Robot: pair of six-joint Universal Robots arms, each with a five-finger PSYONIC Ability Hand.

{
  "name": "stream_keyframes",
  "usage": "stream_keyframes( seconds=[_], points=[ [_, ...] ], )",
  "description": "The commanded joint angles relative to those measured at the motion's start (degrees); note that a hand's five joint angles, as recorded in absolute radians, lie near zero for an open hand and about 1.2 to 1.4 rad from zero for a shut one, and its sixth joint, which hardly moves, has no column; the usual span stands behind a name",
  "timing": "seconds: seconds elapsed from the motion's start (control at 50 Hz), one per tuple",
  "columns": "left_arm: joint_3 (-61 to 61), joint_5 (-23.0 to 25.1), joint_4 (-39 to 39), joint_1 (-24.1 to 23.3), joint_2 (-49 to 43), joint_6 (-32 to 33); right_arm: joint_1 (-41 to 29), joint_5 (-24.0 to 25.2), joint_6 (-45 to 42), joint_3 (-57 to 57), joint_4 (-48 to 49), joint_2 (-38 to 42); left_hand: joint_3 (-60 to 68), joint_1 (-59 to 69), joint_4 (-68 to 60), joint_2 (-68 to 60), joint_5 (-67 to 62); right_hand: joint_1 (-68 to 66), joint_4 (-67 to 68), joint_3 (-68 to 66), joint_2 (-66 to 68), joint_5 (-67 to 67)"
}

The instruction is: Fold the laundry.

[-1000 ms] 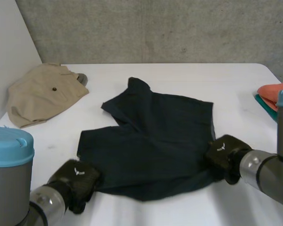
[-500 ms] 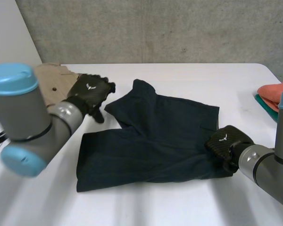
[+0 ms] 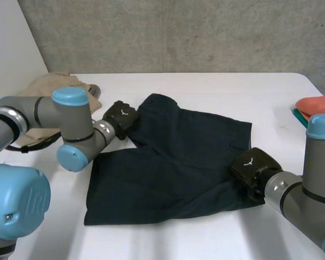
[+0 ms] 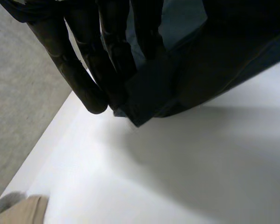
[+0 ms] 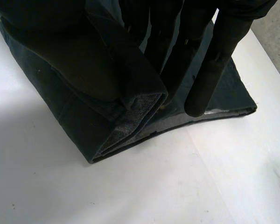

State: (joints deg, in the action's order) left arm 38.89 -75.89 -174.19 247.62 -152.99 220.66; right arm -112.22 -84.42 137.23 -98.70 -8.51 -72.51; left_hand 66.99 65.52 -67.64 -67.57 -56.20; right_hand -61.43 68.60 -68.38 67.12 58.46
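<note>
Shorts (image 3: pixel 173 162) lie mid-bench (image 3: pixel 206 86), spread mostly flat, layers doubled at right edge. No neat fold yet, so task looks early. Tan cloth (image 3: pixel 65 82) at far-left corner sits crumpled, likely waiting. Orange cloth (image 3: pixel 317 103) at right edge, state unclear. Left robot hand (image 3: pixel 121 116) at shorts' far-left corner, fingers (image 4: pixel 84 70) pinching corner, raised off bench. Right robot hand (image 3: pixel 252 168) at shorts' near-right edge, fingers curled round folded hem.

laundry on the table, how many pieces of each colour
dark blue shorts: 1
tan garment: 1
orange cloth: 1
teal cloth: 1
grey piece: 1
total: 5
</note>
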Motion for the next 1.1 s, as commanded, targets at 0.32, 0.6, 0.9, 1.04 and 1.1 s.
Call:
stream_keyframes(
  seconds=[0.32, 0.6, 0.9, 1.04, 1.1],
  points=[
    [17.9, -21.8, -5.5, -5.6, 13.8, 6.5, -2.1, -1.0, 0.1, -0.7, 0.3, -0.3, -52.8, -51.4, 53.5, 53.4, 52.0, -18.6, 11.4, -11.6, 12.9, 11.5],
    [47.6, -12.5, -4.8, -4.4, 42.8, -11.5, -1.0, -1.1, 1.0, -0.9, 1.9, -1.1, -41.8, -40.4, 42.5, 42.4, 41.0, -18.6, 11.4, -11.6, 12.9, 11.5],
    [69.0, -5.0, -0.5, -4.3, 50.6, -16.6, -0.6, -1.0, 2.3, -0.9, 1.9, -1.4, -29.8, -28.4, 30.5, 30.4, 29.1, -18.6, 11.4, -11.6, 12.9, 11.5],
    [68.6, -8.8, -3.5, -5.0, 47.3, -15.3, -0.7, -1.1, 3.5, -0.8, 1.9, -1.7, -28.4, -26.9, 29.0, 28.9, 27.6, -18.6, 11.4, -11.6, 12.9, 11.5],
    [68.5, -10.1, -3.7, -5.0, 46.3, -13.6, -0.5, -1.0, 3.7, -0.8, 1.8, -1.9, -2.2, -0.8, 2.9, 2.8, 1.4, -18.6, 11.4, -11.6, 12.9, 11.5]
  ],
)
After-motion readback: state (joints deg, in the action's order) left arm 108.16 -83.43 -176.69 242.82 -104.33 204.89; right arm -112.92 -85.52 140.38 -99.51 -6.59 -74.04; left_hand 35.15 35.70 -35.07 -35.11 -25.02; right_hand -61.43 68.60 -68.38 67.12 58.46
